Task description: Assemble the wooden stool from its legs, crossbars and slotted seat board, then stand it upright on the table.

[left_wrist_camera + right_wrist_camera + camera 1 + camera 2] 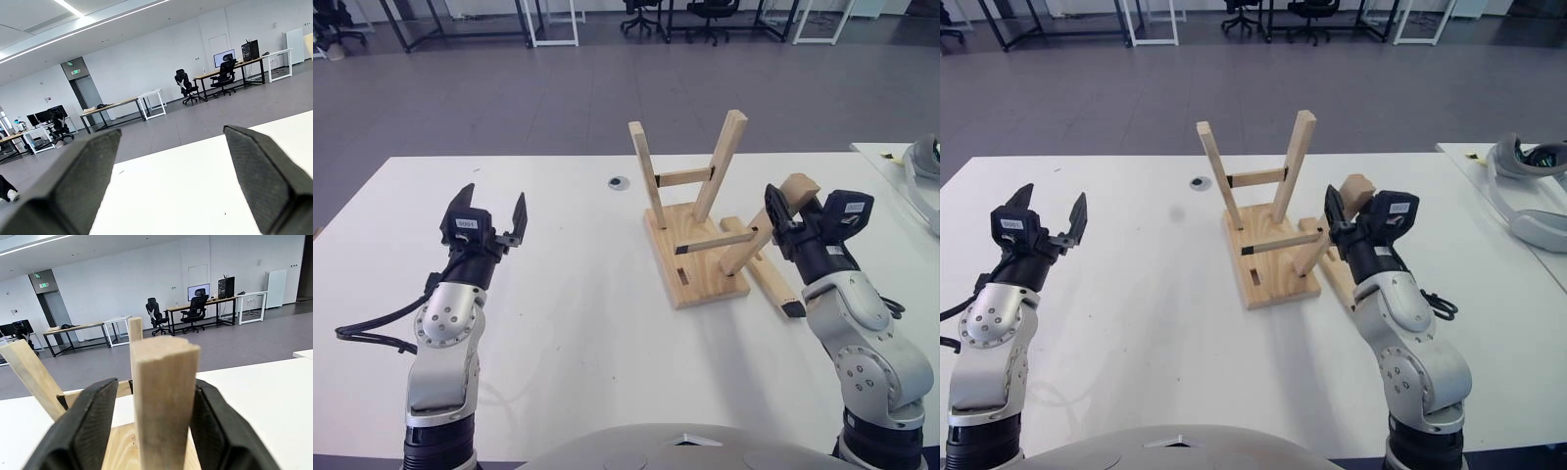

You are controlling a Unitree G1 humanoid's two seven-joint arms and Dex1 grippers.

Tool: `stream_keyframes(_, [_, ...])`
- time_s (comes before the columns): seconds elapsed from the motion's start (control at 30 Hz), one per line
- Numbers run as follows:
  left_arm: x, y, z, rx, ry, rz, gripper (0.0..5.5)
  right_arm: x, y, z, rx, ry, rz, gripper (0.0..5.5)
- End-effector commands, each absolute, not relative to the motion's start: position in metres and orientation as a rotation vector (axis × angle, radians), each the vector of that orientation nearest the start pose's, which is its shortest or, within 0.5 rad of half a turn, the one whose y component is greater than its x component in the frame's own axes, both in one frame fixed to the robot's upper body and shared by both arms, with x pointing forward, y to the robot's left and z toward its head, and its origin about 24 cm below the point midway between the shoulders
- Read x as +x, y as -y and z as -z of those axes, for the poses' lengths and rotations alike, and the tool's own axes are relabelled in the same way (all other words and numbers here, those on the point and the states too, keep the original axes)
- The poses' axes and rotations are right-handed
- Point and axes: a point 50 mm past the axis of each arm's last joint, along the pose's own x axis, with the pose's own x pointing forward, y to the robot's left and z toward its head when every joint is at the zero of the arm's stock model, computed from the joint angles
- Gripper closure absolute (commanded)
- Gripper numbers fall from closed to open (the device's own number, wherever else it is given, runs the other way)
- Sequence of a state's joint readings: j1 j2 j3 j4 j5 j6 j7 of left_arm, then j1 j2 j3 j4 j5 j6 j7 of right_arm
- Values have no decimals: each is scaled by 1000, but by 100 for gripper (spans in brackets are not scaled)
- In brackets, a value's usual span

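**Q:** Where is the stool?

**A:** I see the seat board (705, 282) lying flat on the white table (558, 294), at about 1 o'clock from the table's middle. Two legs (647, 174) rise from its far side and lean apart. A crossbar (685, 178) joins them partway up.

**Q:** And the grippers?

**A:** My right gripper (793, 204) is open around the top end of a third leg (164, 377), with a dark finger on each side. That leg tilts toward 2 o'clock, and its lower end is down at the board's 4 o'clock corner. I cannot tell whether it sits in a slot. A second crossbar (715, 241) sticks out from it toward 9 o'clock, above the board. My left gripper (492, 199) hangs over the table at 9 o'clock, well apart from the stool, with its fingers spread wide.

**Q:** Anything else nearby?

**A:** A fourth leg (773, 279) lies flat on the table, just beside the board's 3 o'clock edge. A small dark disc (620, 182) sits in the tabletop at 11 o'clock from the board. A white headset (1523, 186) rests on a neighbouring table at 3 o'clock.
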State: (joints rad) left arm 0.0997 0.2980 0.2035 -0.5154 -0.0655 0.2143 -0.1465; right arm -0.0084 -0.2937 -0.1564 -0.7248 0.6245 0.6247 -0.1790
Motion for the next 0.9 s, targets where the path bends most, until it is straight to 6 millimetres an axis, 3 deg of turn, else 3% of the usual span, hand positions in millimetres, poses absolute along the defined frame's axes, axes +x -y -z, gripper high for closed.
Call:
stream_keyframes(0.03, [219, -217, -139, 312, 225, -5, 164, 228, 176, -173, 201, 143, -116, 308])
stream_keyframes(0.13, [220, -217, -140, 315, 231, -7, 164, 233, 178, -185, 199, 188, -121, 308])
stream_keyframes(0.23, [220, -216, -140, 317, 231, -3, 164, 247, 193, -220, 136, 316, -101, 308])
stream_keyframes(0.4, [221, -214, -140, 325, 235, 1, 164, 257, 202, -286, 139, 515, -156, 308])
stream_keyframes(0.47, [222, -213, -140, 327, 238, 2, 164, 264, 220, -297, 139, 524, -99, 308])
stream_keyframes(0.53, [223, -212, -140, 327, 243, 3, 164, 272, 248, -280, 137, 448, 8, 308])
stream_keyframes(0.63, [224, -211, -140, 328, 247, 5, 164, 276, 274, -236, 87, 278, 86, 308])
stream_keyframes(0.7, [225, -211, -140, 328, 247, 5, 164, 276, 278, -200, 30, 121, 73, 308])
stream_keyframes(0.8, [226, -209, -139, 323, 245, 18, 164, 261, 273, -127, -49, -201, -109, 308])
stream_keyframes(0.9, [228, -208, -139, 325, 242, 41, 164, 243, 276, -85, -52, -397, -207, 245])
